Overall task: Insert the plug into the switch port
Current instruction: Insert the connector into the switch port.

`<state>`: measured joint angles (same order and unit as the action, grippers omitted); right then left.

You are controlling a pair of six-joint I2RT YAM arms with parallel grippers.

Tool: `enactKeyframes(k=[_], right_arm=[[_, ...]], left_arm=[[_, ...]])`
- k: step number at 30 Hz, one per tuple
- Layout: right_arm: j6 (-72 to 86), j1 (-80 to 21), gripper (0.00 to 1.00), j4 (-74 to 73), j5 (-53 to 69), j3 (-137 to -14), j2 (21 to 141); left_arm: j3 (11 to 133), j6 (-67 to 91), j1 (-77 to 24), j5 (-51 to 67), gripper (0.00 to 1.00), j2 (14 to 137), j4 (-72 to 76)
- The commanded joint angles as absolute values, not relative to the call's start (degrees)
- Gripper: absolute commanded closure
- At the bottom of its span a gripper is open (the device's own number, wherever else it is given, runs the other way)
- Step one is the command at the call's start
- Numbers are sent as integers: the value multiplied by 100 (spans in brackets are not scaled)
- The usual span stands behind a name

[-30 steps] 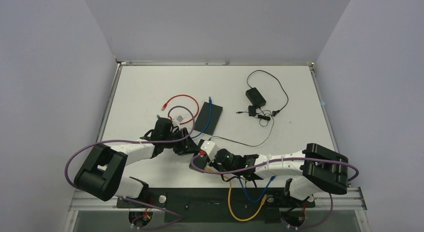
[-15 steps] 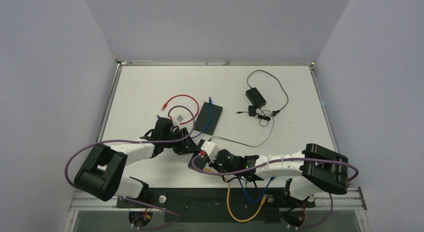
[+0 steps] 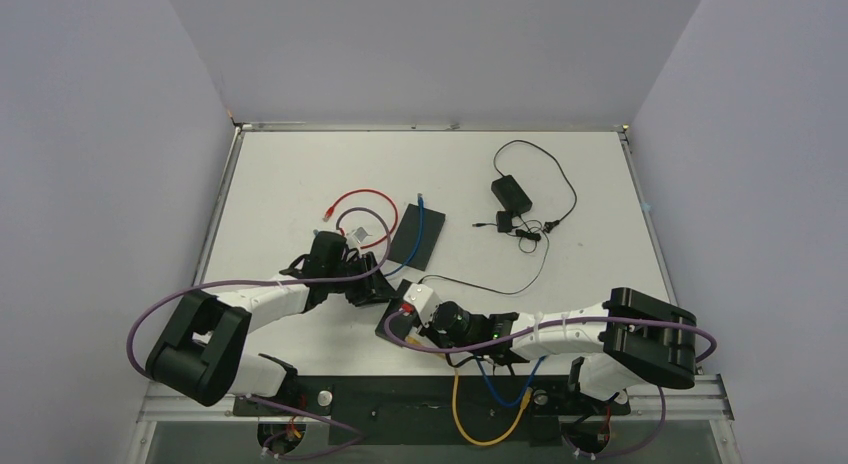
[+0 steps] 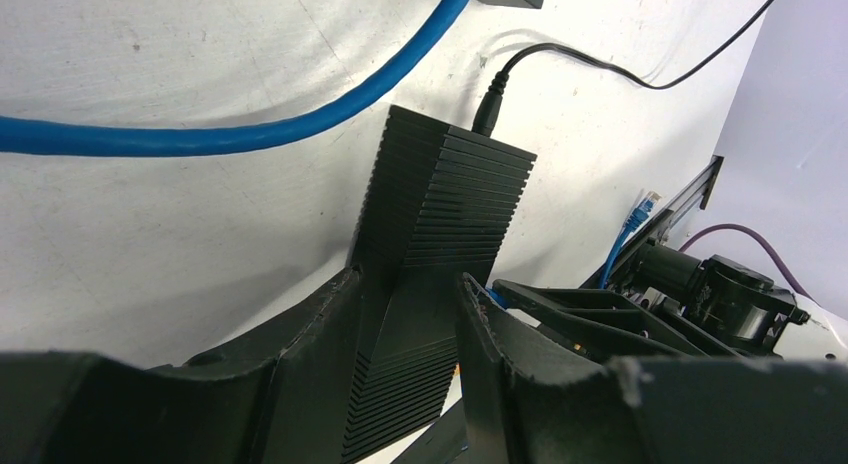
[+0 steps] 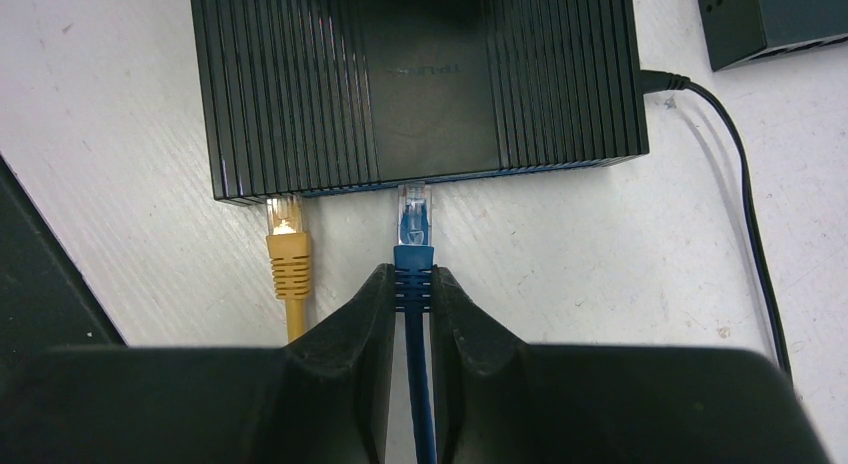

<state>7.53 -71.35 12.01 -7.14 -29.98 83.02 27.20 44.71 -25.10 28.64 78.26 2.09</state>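
Note:
The black ribbed switch (image 5: 420, 84) lies flat on the table, and in the top view (image 3: 389, 326) it sits between the two grippers. My right gripper (image 5: 413, 284) is shut on the boot of the blue plug (image 5: 413, 224). The plug's clear tip is at the mouth of a front port, with most of the clear body still outside. My left gripper (image 4: 410, 314) is part open at the switch's far edge (image 4: 440, 204). In the top view the left gripper (image 3: 368, 288) and the right gripper (image 3: 405, 319) face each other across the switch.
A yellow plug (image 5: 286, 224) sits in the port left of the blue one. A black power lead (image 5: 700, 94) enters the switch's right end. A second black box (image 3: 417, 234) with a blue cable (image 4: 250, 134), a red cable (image 3: 360, 199) and a power adapter (image 3: 510, 192) lie farther back.
My left gripper has shifted slightly with the switch. My right wrist has edged slightly left toward the switch. Both gripper openings are unchanged.

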Motion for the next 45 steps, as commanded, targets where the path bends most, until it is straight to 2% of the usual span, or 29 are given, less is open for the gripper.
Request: enactKeyframes(k=[1,28,45], right_arm=[[908,-7191,100,1642,-906,-2988,8224],[873,-7284,100,1807,-722,-3192,8399],[1043,-7356,100,2298,-1148,-3146,8514]], left_arm=[[2922,4320,-2548,2865,64,7738,188],[2641,4298,-2566,3038,64,7619,227],[2410,4293,-2630,3119,64,7466,164]])
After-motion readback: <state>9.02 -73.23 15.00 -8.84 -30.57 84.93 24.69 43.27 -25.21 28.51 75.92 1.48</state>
